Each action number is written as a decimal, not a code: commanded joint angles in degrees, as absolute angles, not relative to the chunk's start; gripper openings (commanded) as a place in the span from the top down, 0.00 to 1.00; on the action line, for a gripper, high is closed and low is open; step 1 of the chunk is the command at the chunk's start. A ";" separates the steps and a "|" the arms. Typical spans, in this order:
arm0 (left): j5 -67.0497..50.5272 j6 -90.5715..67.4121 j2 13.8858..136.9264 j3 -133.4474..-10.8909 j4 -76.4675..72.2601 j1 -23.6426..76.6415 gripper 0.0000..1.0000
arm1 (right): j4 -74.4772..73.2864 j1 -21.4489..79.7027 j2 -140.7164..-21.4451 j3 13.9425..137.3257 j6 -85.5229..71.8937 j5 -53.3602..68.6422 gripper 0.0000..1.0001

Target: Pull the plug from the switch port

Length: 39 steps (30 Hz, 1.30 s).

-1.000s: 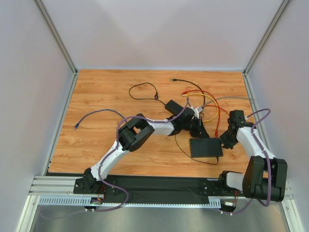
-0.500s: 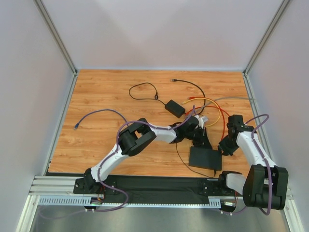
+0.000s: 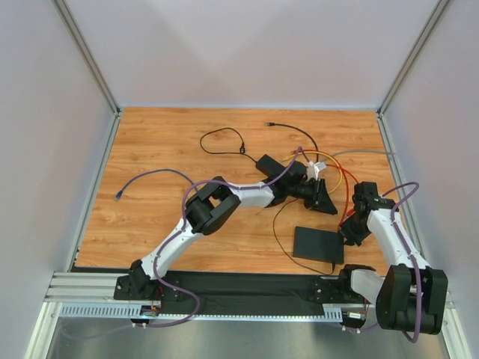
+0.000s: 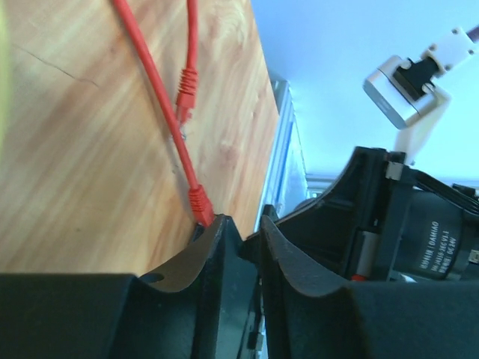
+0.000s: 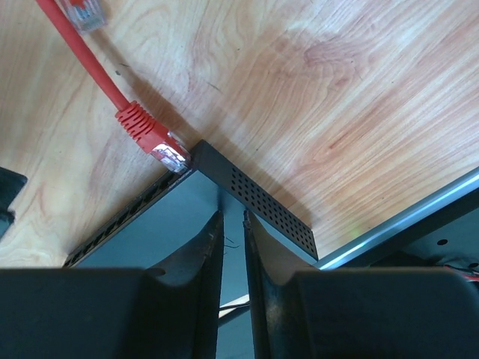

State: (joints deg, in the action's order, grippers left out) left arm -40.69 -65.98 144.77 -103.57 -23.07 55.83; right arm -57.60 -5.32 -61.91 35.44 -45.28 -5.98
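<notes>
The light wooden table point(image 3: 165, 224) carries everything. Near its front edge, on my right side, lies the flat, matte black rectangular switch point(image 3: 318, 243), with its right edge under my right pincer point(image 5: 232, 213). That pincer stands over the box's top face near one corner. Its fingers are drawn almost together, leaving only a slit with nothing seen in it, and I cannot tell whether the tips press on the box. My left pincer point(image 4: 251, 224) hangs just beyond the switch's far side, also all but closed and holding nothing I can see. The small, thick black power brick point(image 3: 268, 163) lies farther back, beside my left forearm. A thin red cable point(image 5: 82, 56) runs down to a red moulded plug point(image 5: 146, 129). The plug's clear tip meets the switch's socket edge at the corner. I cannot tell whether it is still seated.
</notes>
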 commanded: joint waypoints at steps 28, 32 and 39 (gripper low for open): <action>-42.28 -62.93 150.47 -111.71 -13.54 59.76 0.53 | -56.42 -5.10 -64.95 34.63 -46.93 -8.53 0.82; -43.59 -63.19 151.17 -112.85 -12.75 59.77 0.54 | -56.51 -5.10 -64.95 34.72 -46.85 -8.61 0.82; -44.82 -63.46 152.14 -114.52 -11.08 60.03 0.57 | -56.69 -5.10 -64.78 34.89 -46.76 -8.53 0.82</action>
State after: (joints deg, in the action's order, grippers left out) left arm -43.33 -63.81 151.00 -111.74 -12.56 59.51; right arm -57.89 -5.32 -64.45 35.83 -45.67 -5.96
